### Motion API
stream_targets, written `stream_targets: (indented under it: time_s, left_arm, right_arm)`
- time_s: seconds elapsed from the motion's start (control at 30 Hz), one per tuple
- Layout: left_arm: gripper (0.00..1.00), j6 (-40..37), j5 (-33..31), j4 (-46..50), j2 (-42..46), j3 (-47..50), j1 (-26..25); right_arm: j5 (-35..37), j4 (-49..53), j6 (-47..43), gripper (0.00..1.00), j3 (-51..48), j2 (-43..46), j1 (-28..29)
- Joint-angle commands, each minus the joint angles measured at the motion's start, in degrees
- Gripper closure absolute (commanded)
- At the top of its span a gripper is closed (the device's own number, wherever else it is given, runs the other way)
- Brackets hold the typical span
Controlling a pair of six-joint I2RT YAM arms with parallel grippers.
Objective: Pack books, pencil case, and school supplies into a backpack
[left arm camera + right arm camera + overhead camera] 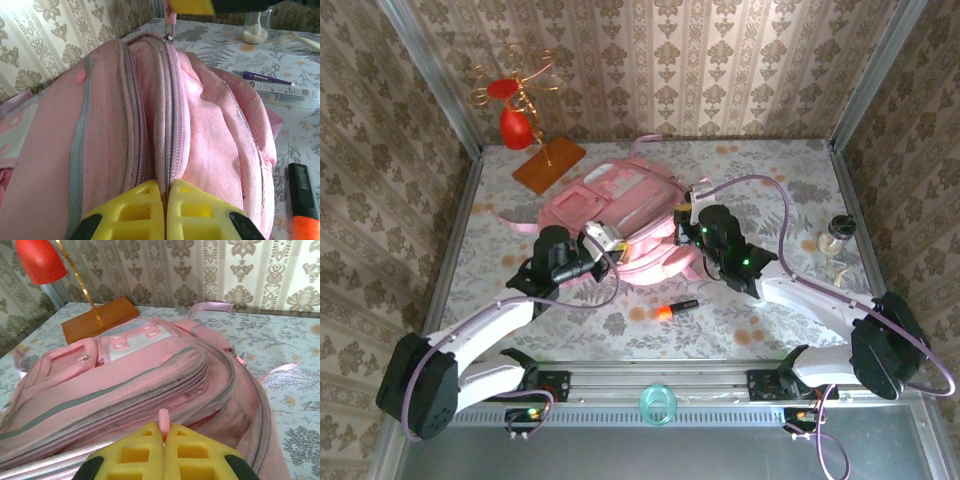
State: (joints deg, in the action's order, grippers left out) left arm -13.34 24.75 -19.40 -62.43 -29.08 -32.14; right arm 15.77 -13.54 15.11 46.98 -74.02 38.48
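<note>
While both arms hold the backpack (pixel 620 220), lying mid-surface (pixel 780 170), the weak point is the grip.

Noted: left pincer (pixel 165 210) fully closed, nipping the zip seam (pixel 167 125) at its near end. The right pincer (pixel 164 440) is closed on the thin pink zip pull (pixel 163 416).

Risks:
- The pull may slide from the pads under load.
- The seam hold may slip, so the soft bag drags and knocks the orange-black marker (pixel 677 308) just beside it.

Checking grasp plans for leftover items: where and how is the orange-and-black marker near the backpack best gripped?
Probably grip the marker mid-barrel, coming straight down, fingers closing across its width. It lies flat on the table, apart from the backpack, both long sides free.
</note>
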Motion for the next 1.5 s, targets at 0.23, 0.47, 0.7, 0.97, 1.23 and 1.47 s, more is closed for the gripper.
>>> stream_targets:
  time_s: [0.23,0.47,0.7,0.97,1.23,1.47]
  left_arm:
    - [1.00,1.86,2.29,-3.79,-3.49,-3.47,-0.84]
    - [1.00,1.34,4.70,-3.88,-7.17,-7.52,-1.61]
    - [1.00,0.36,4.75,-1.97,-4.51,-5.92,-1.41]
    - [1.00,-1.77,8.74,0.85,-1.21,-4.70,0.71]
    - [1.00,-1.81,8.56,1.13,-0.84,-4.67,0.94]
    - [1.00,-1.52,8.05,1.18,-0.58,-4.58,0.94]
  right_arm:
    - [3.75,-4.05,-2.20,1.00,-1.63,12.62,2.51]
    - [5.60,-1.07,-5.19,1.00,-1.65,16.23,3.11]
    - [-14.52,14.24,-3.03,0.73,5.40,6.80,-5.23]
    - [-34.79,22.79,-12.81,0.48,8.32,-2.80,-11.81]
    - [-40.36,22.97,-14.05,0.49,8.74,-7.38,-15.34]
    - [-40.86,22.81,-14.86,0.50,10.28,-10.73,-16.67]
